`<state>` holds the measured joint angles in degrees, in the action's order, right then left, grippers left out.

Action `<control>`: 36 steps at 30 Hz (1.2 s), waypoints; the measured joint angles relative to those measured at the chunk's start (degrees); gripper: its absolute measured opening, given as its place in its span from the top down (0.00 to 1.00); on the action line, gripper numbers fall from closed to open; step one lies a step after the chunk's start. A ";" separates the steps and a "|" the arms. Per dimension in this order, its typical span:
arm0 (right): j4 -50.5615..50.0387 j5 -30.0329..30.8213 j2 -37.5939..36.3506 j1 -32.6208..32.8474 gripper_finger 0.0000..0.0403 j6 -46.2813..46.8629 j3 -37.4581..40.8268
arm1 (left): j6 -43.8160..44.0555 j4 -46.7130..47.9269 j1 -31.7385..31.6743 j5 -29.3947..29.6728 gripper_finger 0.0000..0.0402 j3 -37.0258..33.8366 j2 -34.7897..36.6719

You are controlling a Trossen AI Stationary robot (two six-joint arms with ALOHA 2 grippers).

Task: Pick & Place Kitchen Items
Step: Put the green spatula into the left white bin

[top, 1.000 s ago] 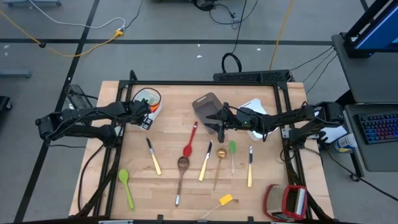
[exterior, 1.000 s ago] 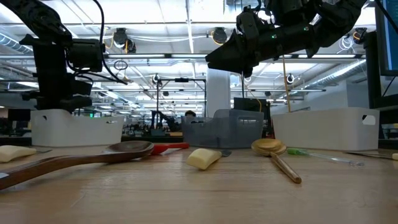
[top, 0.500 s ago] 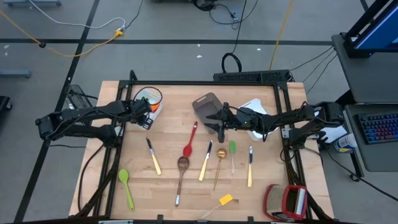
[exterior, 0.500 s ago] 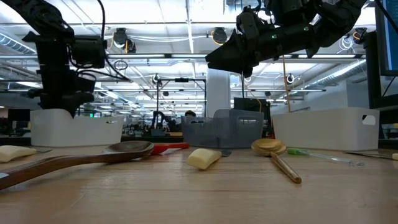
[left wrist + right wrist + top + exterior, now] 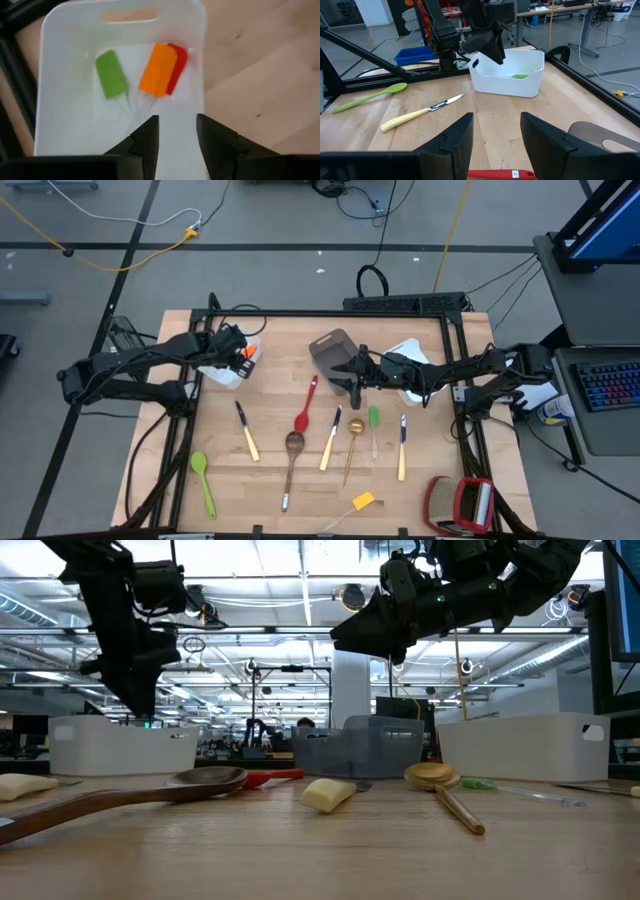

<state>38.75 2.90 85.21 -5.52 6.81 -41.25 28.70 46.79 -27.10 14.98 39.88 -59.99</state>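
Note:
My left gripper hangs open above the white bin at the table's far left, pointing steeply down, with nothing between its fingers. Inside the bin lie a green spatula, an orange spatula and a red spatula. My right gripper waits open and level beside the grey bin. On the table lie a red spoon, a wooden spoon, a gold spoon, a green spoon, a small green spatula, pale-handled knives and a yellow piece.
A second white bin stands at the far right under the right arm. A bulky red-and-silver object sits at the near right corner. A black frame runs along the table's far edge. Bare wood lies between the white bin and the knives.
My left gripper has risen out of the white bin and now hangs just about at its rim, having tipped a little as the arm lifted. The spatulas stay in the bin. My right arm has kept still.

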 joint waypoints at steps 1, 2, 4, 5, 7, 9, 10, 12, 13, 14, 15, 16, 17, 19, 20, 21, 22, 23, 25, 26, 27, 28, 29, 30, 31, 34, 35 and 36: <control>0.02 -0.02 0.00 -0.02 0.61 0.00 0.00 | -0.18 -0.19 0.59 -0.04 0.66 0.20 0.00; 0.02 -0.01 0.00 0.00 0.61 0.00 0.00 | -0.38 -0.40 1.24 -0.05 0.66 0.33 0.00; 0.02 0.00 0.00 0.00 0.61 0.00 0.00 | -0.53 -0.46 2.72 -0.06 0.66 0.76 0.00; 0.00 -0.01 0.00 0.00 0.61 0.00 0.00 | -0.53 -0.59 3.49 -0.06 0.66 0.97 0.00; 0.00 -0.01 0.00 -0.01 0.61 0.00 0.00 | -0.52 -1.62 5.21 -0.06 0.66 1.04 0.00; 0.00 -0.02 0.00 -0.02 0.61 0.00 0.00 | -0.80 -3.74 6.85 -0.04 0.66 1.04 0.00; 0.00 -0.01 0.00 0.00 0.61 0.00 0.00 | -1.69 -5.12 7.66 -0.04 0.66 1.04 0.00; 0.01 0.00 0.00 0.00 0.61 0.00 0.00 | -3.97 -8.21 9.32 -0.01 0.66 1.04 0.00; 0.01 -0.02 0.00 0.00 0.61 0.00 0.00 | -5.02 -9.87 10.09 -0.01 0.66 1.04 0.00; 0.00 0.00 0.00 0.00 0.61 0.00 0.00 | -5.92 -11.54 10.85 -0.01 0.66 1.04 0.00; 0.00 0.00 0.00 -0.01 0.61 0.00 0.00 | -6.72 -13.14 11.54 -0.04 0.66 1.04 0.00; 0.00 -0.01 0.00 0.00 0.61 0.00 0.00 | -7.37 -14.47 12.23 -0.05 0.66 1.04 0.00; 0.00 0.00 0.00 0.00 0.61 0.00 0.00 | -7.91 -15.68 12.86 -0.05 0.66 1.04 0.00; 0.00 0.00 0.00 -0.02 0.61 0.00 0.00 | -8.61 -17.48 14.00 -0.04 0.66 1.04 0.00; 0.00 -0.02 0.00 0.00 0.61 0.00 0.00 | -8.79 -18.08 14.58 -0.04 0.66 1.04 0.00; 0.00 0.00 0.00 -0.02 0.61 0.00 0.00 | -8.92 -18.40 15.10 -0.04 0.66 1.04 0.00; 0.00 -0.02 0.00 -0.01 0.61 0.00 0.00 | -8.93 -18.57 15.68 -0.04 0.66 1.04 0.00; 0.00 -0.01 0.00 0.00 0.61 0.00 0.00 | -8.94 -18.65 16.22 -0.04 0.66 1.04 0.00; 0.00 -0.01 0.00 -0.01 0.61 0.00 0.00 | -8.97 -18.82 17.30 -0.04 0.66 1.04 0.00; 0.00 0.00 0.00 0.00 0.61 0.00 0.00 | -9.00 -19.02 17.85 -0.04 0.66 1.04 0.00; 0.00 -0.01 0.00 0.00 0.61 0.00 0.00 | -9.09 -19.25 18.33 -0.01 0.66 1.04 0.00; 0.00 -0.02 0.00 -0.02 0.61 0.00 0.00 | -9.10 -19.61 18.82 0.01 0.66 1.04 0.00; 0.00 0.00 0.00 -0.02 0.61 0.00 0.00 | -9.10 -20.07 19.23 0.01 0.66 1.04 0.00; 0.00 -0.01 0.00 -0.01 0.61 -0.01 0.00 | -9.16 -20.50 19.75 0.03 0.66 1.04 0.00; 0.00 0.00 0.00 -0.02 0.61 0.00 0.00 | -9.51 -20.79 20.19 0.03 0.66 1.04 0.00; 0.00 0.00 0.00 -0.01 0.61 -0.01 0.00 | -10.65 -21.57 21.45 0.05 0.66 1.04 0.00; 0.00 0.00 0.00 0.00 0.61 0.00 0.00 | -10.65 -21.89 21.80 0.05 0.66 1.04 0.00; 0.00 0.00 0.00 0.00 0.61 0.00 0.00 | -10.63 -22.17 22.15 0.05 0.66 1.04 0.00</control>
<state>38.74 2.90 85.21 -5.52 6.81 -41.25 18.07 24.61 -4.95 15.03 40.93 -59.99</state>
